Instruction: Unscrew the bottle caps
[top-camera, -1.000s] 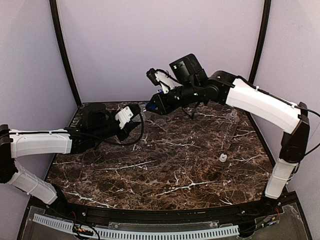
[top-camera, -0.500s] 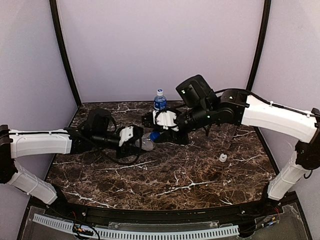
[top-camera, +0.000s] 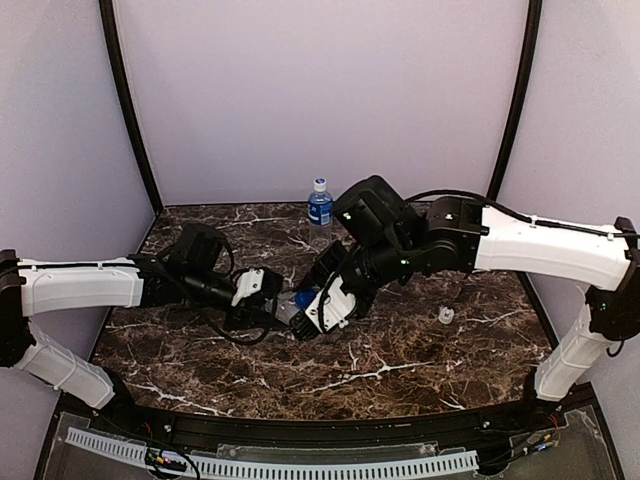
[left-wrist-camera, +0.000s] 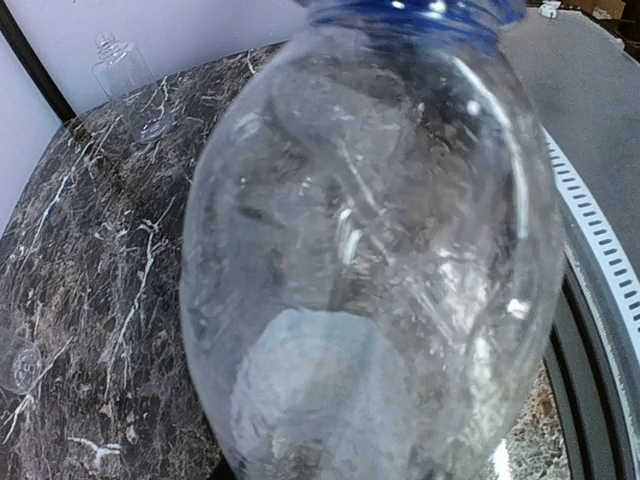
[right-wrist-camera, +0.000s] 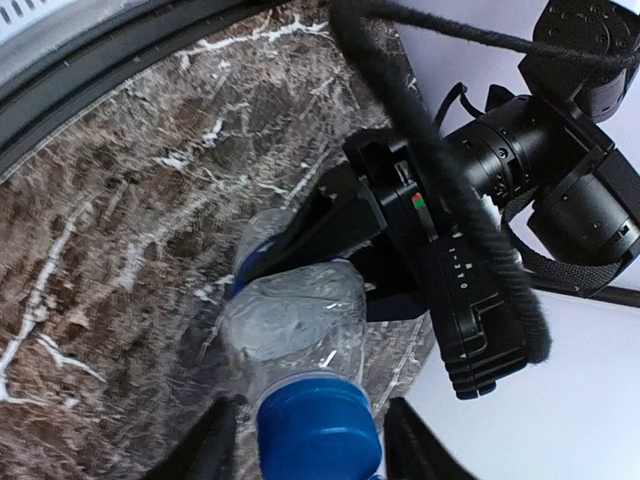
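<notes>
Between right pincer (right-wrist-camera: 312, 410) tips, blue bottle cap (right-wrist-camera: 320, 435)

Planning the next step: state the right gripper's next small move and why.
Probably close the right gripper on the round blue plastic cap: its open jaws flank it, while the left gripper clamps the clear plastic bottle steady.

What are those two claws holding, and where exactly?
The left claw grips the clear bottle around its body. The right claw straddles its blue cap; whether it pinches is unclear.
</notes>
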